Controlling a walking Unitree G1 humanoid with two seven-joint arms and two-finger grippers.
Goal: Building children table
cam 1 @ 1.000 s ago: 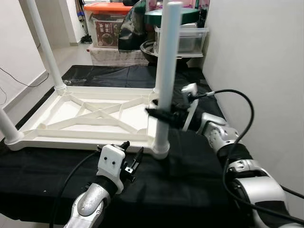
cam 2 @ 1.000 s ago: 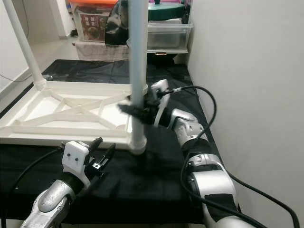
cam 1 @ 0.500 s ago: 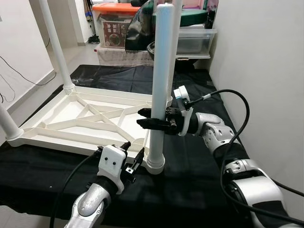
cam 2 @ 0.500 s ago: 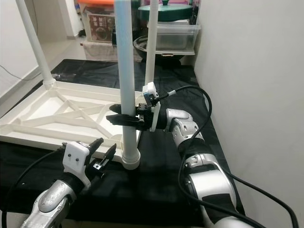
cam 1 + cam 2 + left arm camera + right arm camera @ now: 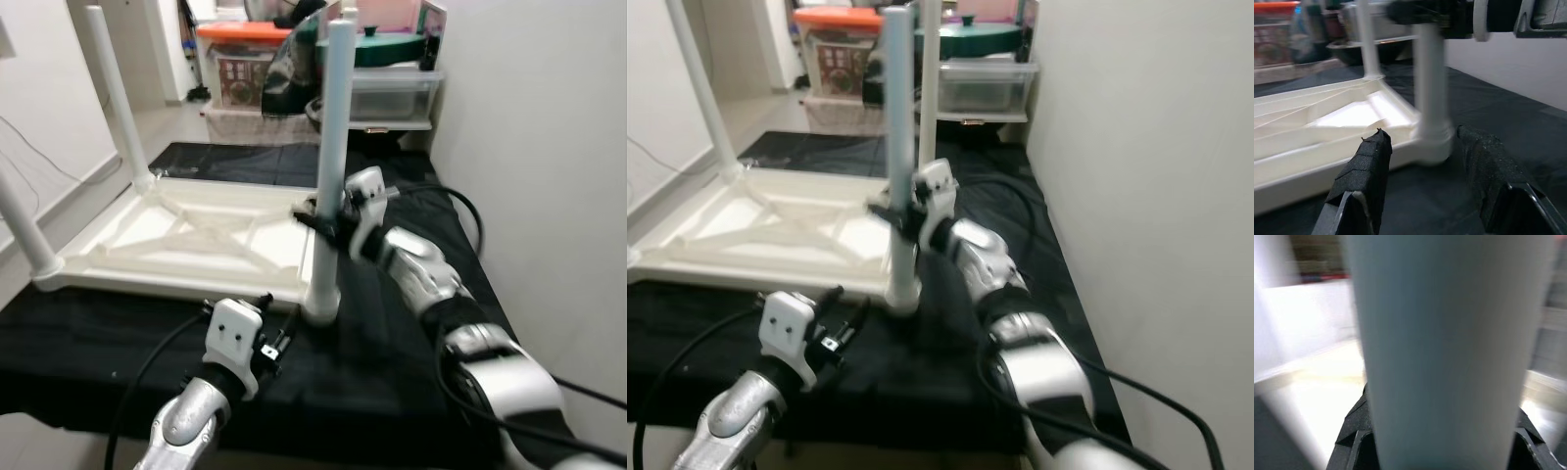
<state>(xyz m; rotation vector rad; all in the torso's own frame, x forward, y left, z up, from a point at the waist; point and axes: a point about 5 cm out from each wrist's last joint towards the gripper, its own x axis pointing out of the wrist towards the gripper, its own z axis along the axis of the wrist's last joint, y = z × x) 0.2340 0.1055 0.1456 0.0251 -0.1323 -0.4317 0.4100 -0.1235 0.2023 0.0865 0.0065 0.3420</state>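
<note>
A white children's table [image 5: 176,257] lies upside down on a black-covered surface, its legs pointing up. The near right leg [image 5: 330,147] stands in its corner socket [image 5: 1433,139]. My right gripper [image 5: 323,221] is shut on this leg at about mid height; the leg [image 5: 1444,352] is pressed between the black fingers [image 5: 1354,431]. My left gripper [image 5: 278,339] is open, low over the black cloth just in front of the table's front edge. The leg's base stands a short way beyond its fingertips [image 5: 1374,147].
Two more white legs [image 5: 110,93] [image 5: 27,230] rise on the table's left side. Storage boxes [image 5: 240,59] and a clear bin [image 5: 392,93] are stacked behind. A white wall [image 5: 529,147] runs close on the right. The black cloth's front edge [image 5: 88,387] is near.
The whole picture has shifted, so the camera moved. My right gripper stays on the leg and its wrist has drawn closer to it. The left gripper remains open by the front edge.
</note>
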